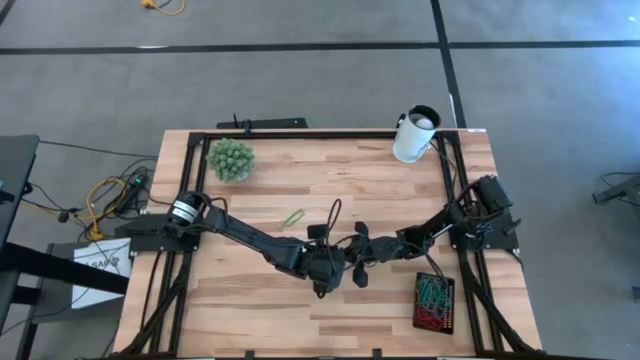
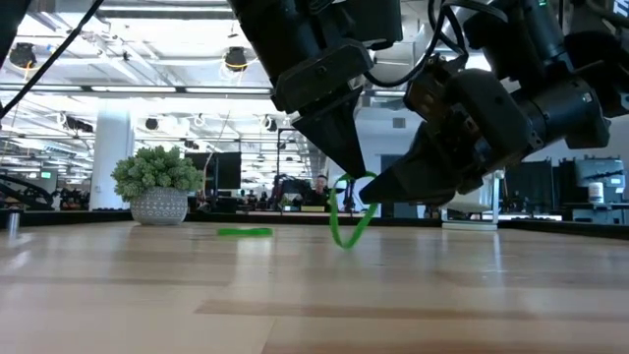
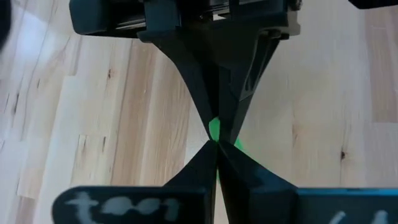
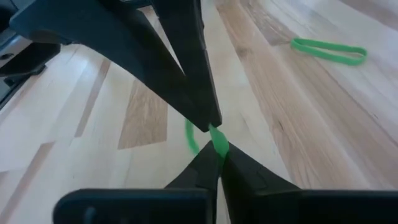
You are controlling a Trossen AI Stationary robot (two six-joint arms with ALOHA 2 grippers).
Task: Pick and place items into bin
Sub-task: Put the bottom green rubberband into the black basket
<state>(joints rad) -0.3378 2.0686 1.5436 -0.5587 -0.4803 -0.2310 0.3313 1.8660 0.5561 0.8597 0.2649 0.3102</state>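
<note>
Green band (image 2: 346, 214) hangs as a loop between the two gripper tips, clear of the wooden table (image 2: 295, 295), about mid-table. Left gripper (image 3: 214, 144) is closed, fingertips pinched on the band's upper part. Right gripper (image 4: 216, 144) is also closed on the same band, its tips meeting the left's tip to tip. In both wrist views a small green patch shows at the pinch, and a bit more of the loop shows past the fingers. From above, the band cannot be made out at all under the two grippers.

A second green band (image 1: 294, 217) lies flat on the table, apart from the grippers, toward the far edge and left of centre.

Bin (image 1: 435, 303) sits near the right front corner, with red and green bands inside; single loops there are too tangled to count. Potted green plant sits at the far left corner, white cup (image 1: 415, 136) at the far right corner.
</note>
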